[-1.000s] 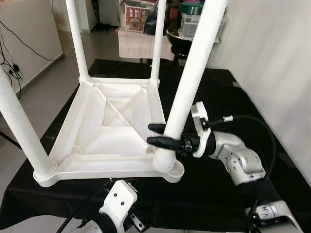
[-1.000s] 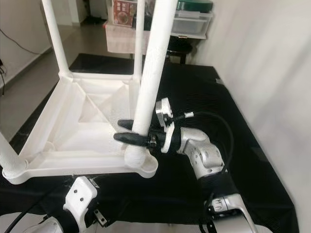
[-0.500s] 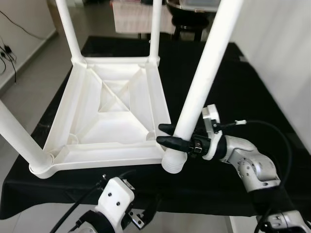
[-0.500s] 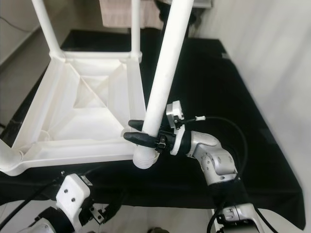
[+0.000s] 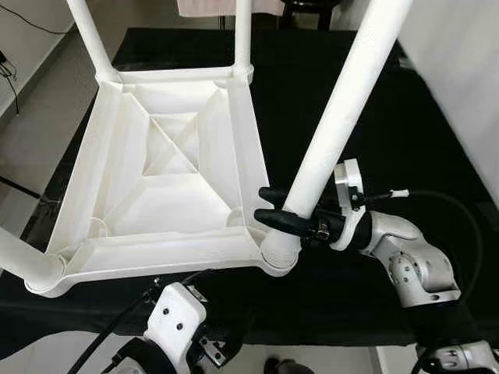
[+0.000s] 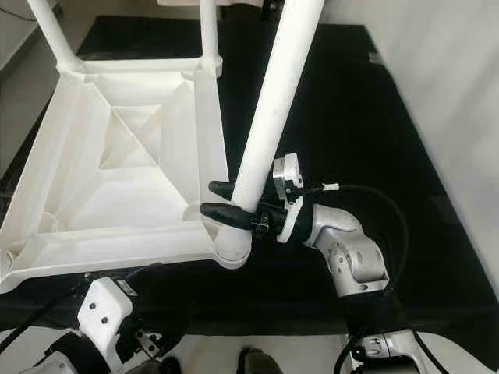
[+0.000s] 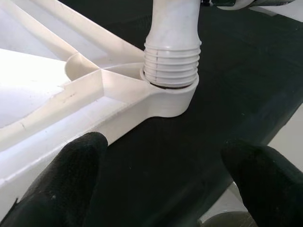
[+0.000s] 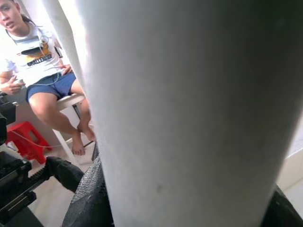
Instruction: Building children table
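A white plastic children's table top (image 5: 168, 167) lies upside down on a black cloth-covered table (image 5: 405, 125). Three white legs stand in its far left, far right and near left corners. My right gripper (image 5: 263, 205) is shut on the fourth leg (image 5: 335, 132), low on its shaft. That leg leans to the right, and its ribbed end (image 7: 171, 61) sits in the near right corner socket (image 5: 279, 257) with the ribs showing above the rim. My left gripper (image 7: 165, 189) is open and holds nothing, just off the table's near edge, facing that socket (image 7: 173, 101).
The black cloth has free room to the right of the table top. A pale wall (image 5: 468, 70) runs along the right side. A person (image 8: 42, 66) sits on a stool in the background, next to a small red stool (image 8: 23, 142).
The camera has tilted downward. The leg's ribbed end, raised beside the corner half a second ago, now sits in the socket ring. My right gripper stays shut on the leg.
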Motion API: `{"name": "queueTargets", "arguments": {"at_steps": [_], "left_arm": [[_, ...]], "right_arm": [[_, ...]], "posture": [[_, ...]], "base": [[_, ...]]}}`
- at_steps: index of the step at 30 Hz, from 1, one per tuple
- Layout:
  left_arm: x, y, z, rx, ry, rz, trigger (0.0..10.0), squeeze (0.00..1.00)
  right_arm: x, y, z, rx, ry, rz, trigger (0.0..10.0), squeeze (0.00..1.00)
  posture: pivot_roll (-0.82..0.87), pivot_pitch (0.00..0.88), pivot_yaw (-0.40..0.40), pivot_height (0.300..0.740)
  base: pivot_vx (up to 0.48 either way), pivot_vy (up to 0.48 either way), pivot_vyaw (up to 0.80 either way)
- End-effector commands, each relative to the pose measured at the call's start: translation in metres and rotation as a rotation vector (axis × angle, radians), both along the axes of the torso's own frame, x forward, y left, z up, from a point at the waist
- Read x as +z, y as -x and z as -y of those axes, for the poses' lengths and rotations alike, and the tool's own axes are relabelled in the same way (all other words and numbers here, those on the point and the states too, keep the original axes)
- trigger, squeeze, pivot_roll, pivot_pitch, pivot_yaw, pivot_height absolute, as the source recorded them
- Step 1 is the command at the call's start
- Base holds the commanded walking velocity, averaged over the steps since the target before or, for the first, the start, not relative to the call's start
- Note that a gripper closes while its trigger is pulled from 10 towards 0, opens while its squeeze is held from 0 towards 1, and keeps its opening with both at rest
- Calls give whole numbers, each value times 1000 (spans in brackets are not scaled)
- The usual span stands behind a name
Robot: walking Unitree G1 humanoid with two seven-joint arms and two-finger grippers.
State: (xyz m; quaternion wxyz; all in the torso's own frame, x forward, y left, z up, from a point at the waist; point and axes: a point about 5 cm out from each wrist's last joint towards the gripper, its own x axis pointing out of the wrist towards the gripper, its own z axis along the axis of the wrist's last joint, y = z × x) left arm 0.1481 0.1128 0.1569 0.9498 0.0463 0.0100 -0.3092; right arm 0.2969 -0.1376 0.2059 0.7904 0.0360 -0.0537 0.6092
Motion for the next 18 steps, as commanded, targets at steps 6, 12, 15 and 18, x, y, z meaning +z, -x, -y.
{"name": "queueTargets", "arguments": {"at_steps": [6,12,15,18], "left_arm": [[-2,3,-3,-2,-22,-23,10000,0],[-2,4,-4,-5,-27,-25,10000,0],[-2,5,-4,-10,-30,-30,10000,0],[-1,5,-4,-12,-30,-31,10000,0]], "right_arm": [[-11,8,-11,5,102,87,10000,0],[-13,10,-18,-9,136,160,10000,0],[-16,15,-22,28,175,193,10000,0],[-21,17,-23,53,239,231,10000,0]], "posture": [[-175,271,-35,740],[-173,278,-27,740],[-170,284,-24,740],[-168,289,-25,740]], "base": [[0,0,0],[0,0,0],[0,0,0],[0,0,0]]}}
